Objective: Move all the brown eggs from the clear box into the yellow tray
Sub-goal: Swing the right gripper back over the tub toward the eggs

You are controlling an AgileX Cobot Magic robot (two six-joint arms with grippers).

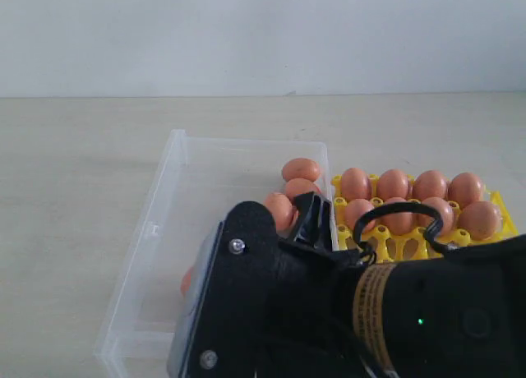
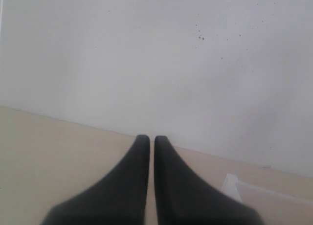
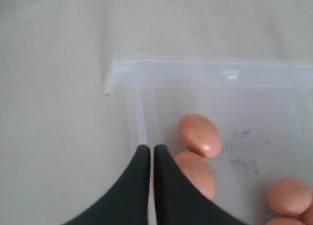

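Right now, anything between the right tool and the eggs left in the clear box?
Nothing visible. The right tool, shut, hangs at a side wall of the clear box, and the nearest brown egg lies right beside one finger, with no object between.

Left gripper (image 2: 152, 138): I'm seeing two dark fingers drawn together, just a thin slit between them.
Table (image 2: 49, 156): pale beige, running under the tips.
Wall (image 2: 146, 54): white, a few small dark specks.
Clear box (image 2: 231, 182): one corner of its rim peeks in, sitting on the table.
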